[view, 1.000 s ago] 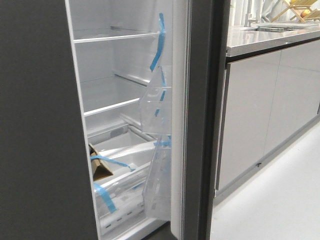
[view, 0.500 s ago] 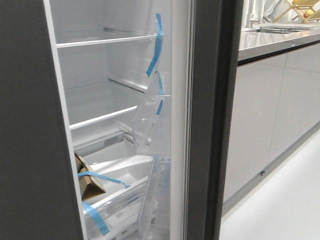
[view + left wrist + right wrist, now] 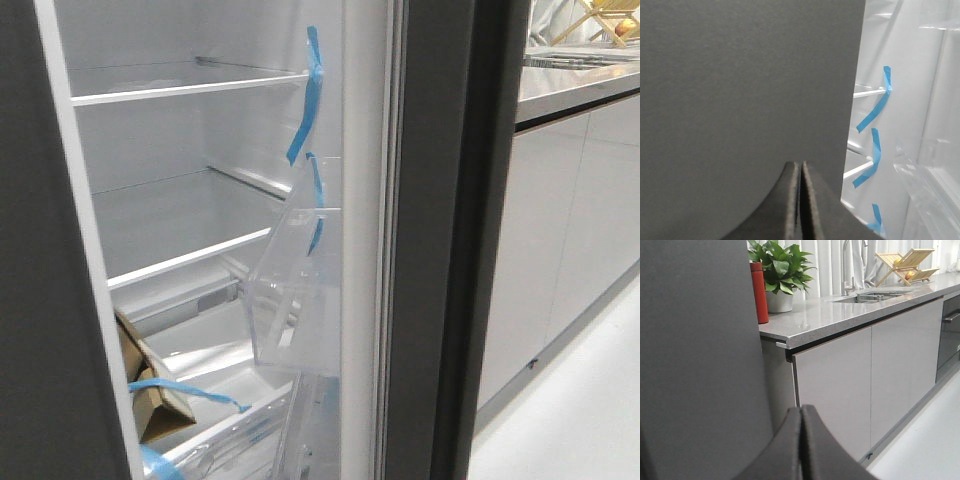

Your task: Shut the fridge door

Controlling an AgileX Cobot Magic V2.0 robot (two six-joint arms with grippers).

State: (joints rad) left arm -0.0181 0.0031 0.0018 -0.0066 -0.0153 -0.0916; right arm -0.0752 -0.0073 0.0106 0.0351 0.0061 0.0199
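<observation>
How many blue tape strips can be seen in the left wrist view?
3. One curved blue tape strip hangs from the upper white shelf edge, a second from the shelf edge under it, and a third sits lowest, cut off by the frame. More may be hidden.

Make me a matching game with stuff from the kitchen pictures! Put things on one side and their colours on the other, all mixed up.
Things:
1. tape strips
2. bottle on the counter
3. plant in the pot
4. fridge door, outer face

Colours:
A. dark grey
B. green
C. blue
D. red

Pairs: 1-C, 2-D, 3-B, 4-A
</observation>
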